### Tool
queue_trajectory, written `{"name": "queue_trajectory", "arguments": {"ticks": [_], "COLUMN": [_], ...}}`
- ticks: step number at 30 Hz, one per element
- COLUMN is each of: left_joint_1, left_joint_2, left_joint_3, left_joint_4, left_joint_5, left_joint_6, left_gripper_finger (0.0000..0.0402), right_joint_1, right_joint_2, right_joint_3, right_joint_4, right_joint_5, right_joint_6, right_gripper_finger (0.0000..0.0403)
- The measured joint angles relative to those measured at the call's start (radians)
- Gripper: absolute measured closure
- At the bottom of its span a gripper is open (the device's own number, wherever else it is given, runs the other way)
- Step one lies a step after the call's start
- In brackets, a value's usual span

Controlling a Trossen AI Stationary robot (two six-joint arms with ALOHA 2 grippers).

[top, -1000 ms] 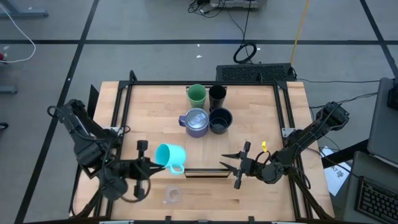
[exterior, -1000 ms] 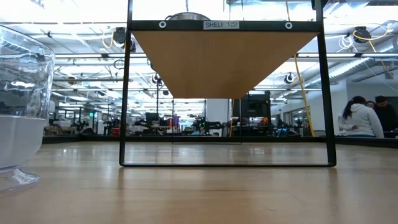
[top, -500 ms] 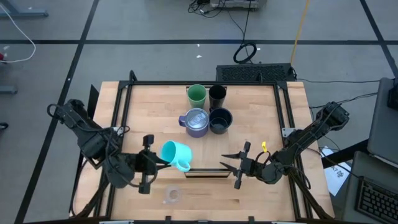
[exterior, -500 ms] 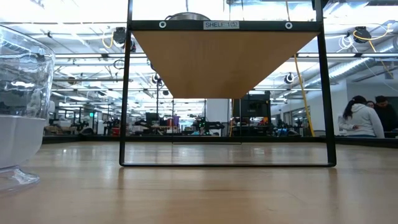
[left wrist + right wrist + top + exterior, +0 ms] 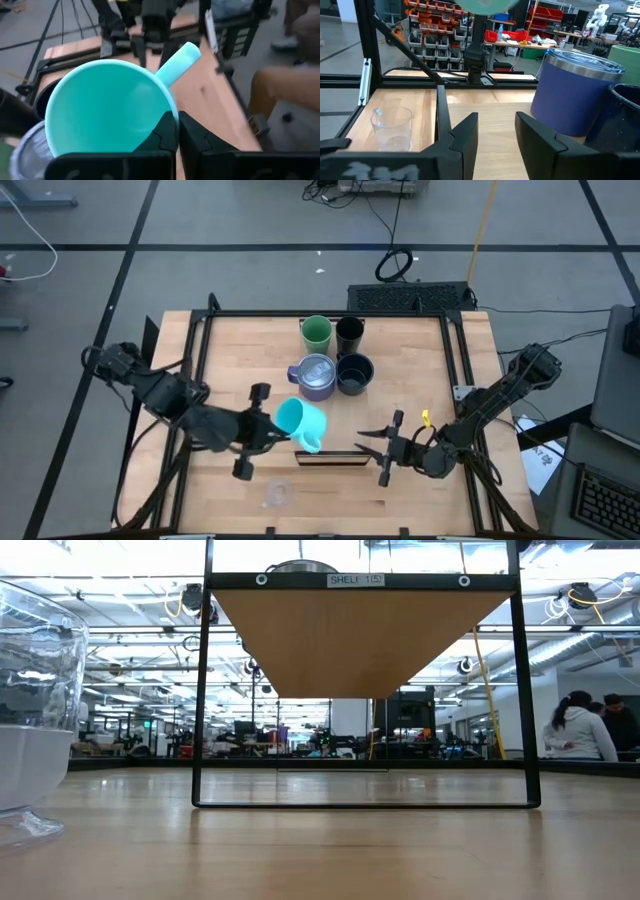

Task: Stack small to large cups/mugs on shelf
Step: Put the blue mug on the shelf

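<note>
Cyan handled mug (image 5: 298, 420) hangs pinched by its rim in my left gripper (image 5: 262, 431), beside the lavender-grey mug (image 5: 316, 376); right gripper (image 5: 374, 445) waits half-open, empty.

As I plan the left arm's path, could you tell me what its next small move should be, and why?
Probably carry on toward the mug cluster: the left hand grips the cyan mug by its rim, lifted, just short of the lavender-grey mug.

Two dark, jointed arms here, black cabling looped along the links. The left tool (image 5: 262, 432) is matte black, the right tool (image 5: 383, 448) too, a yellow tag behind it.
</note>
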Motion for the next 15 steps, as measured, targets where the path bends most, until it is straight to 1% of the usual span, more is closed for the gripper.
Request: {"name": "queue_trajectory", "arguments": {"ticks": [6,9,12,15], "left_joint_1": [0.067,0.098,0.124,0.145], "left_joint_2": [0.116,0.171,0.22,0.254], "left_joint_3": [0.177,0.251,0.292,0.305], "left_joint_4": [-0.204,-0.286,-0.357,-0.396], "left_joint_5": [0.075,0.093,0.096,0.125], "left_joint_6": [0.074,0.104,0.142,0.165], "left_gripper_finger": [0.0399,0.0399,0.0399,0.0399], "right_joint_1": [0.0,0.0,0.0,0.0], "right_joint_2": [0.0,0.0,0.0,0.0], "right_joint_3": [0.0,0.0,0.0,0.0], "right_joint_4": [0.0,0.0,0.0,-0.001], "right_joint_5": [0.001,0.001,0.001,0.001], "right_joint_6": [-0.004,-0.004,-0.004,-0.005], "right_gripper_finger": [0.0283,0.0283,0.0283,0.0283]}}
